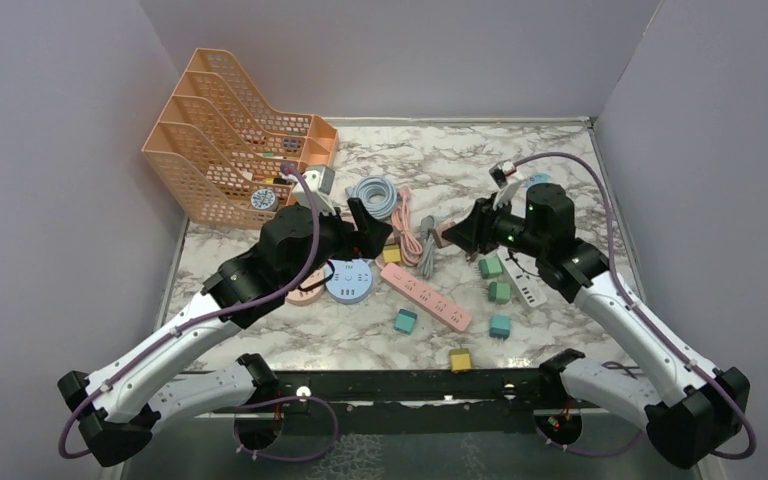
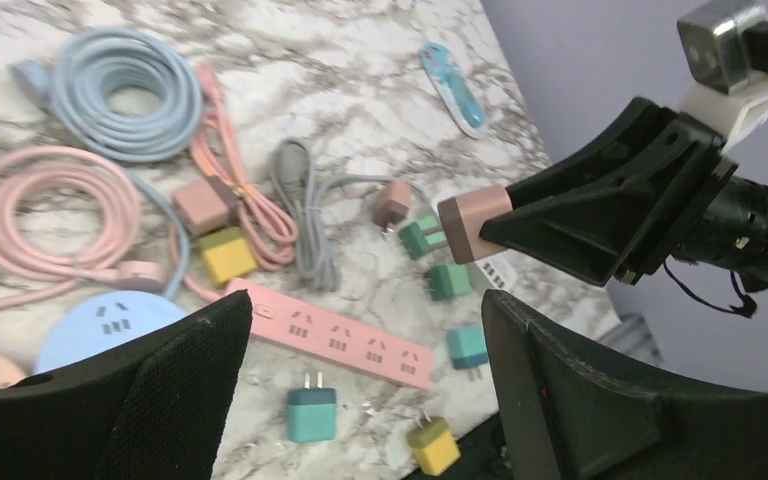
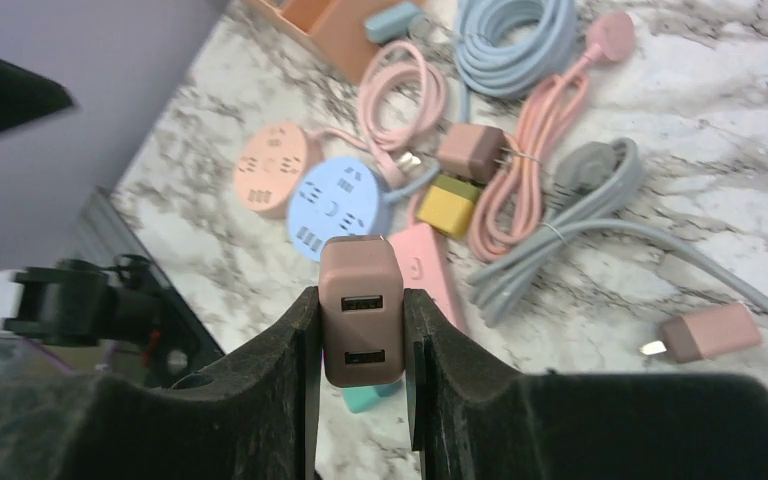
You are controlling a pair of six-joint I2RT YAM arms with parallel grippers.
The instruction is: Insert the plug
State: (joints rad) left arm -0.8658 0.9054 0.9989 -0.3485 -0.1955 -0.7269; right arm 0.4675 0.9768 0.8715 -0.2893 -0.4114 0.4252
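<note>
Three dusty-pink chargers are counted: the plug (image 3: pixel 362 320), which is clamped in the right gripper (image 3: pixel 362 295), and two loose chargers (image 2: pixel 393 203) lying on the marble table (image 1: pixel 440 145). Four green or teal adapters (image 1: pixel 500 292) and two yellow adapters (image 1: pixel 460 360) are scattered nearer the arm bases. Four socket blocks are seen: a long pink power strip (image 1: pixel 425 297), a white strip (image 1: pixel 522 283), a round blue block (image 1: pixel 348 280) and a round peach block (image 3: pixel 272 168). Four cables are made out (blue coil (image 1: pixel 376 192), pink coil (image 2: pixel 50 210), salmon bundle (image 2: pixel 250 200), grey cable (image 2: pixel 305 215)).

Both arms are raised and bent inward, so that the grippers face each other above the middle of the table. The left gripper (image 2: pixel 365 310) is spread wide, with nothing between its fingers. The plug is held in the air, its two-port face turned to the right wrist camera; its prongs cannot be seen.

The pink power strip lies below and between the grippers, its sockets uncovered. One yellow adapter and the salmon bundle are found close to its far end. An orange mesh rack (image 1: pixel 230 140) is set in the far left corner.
</note>
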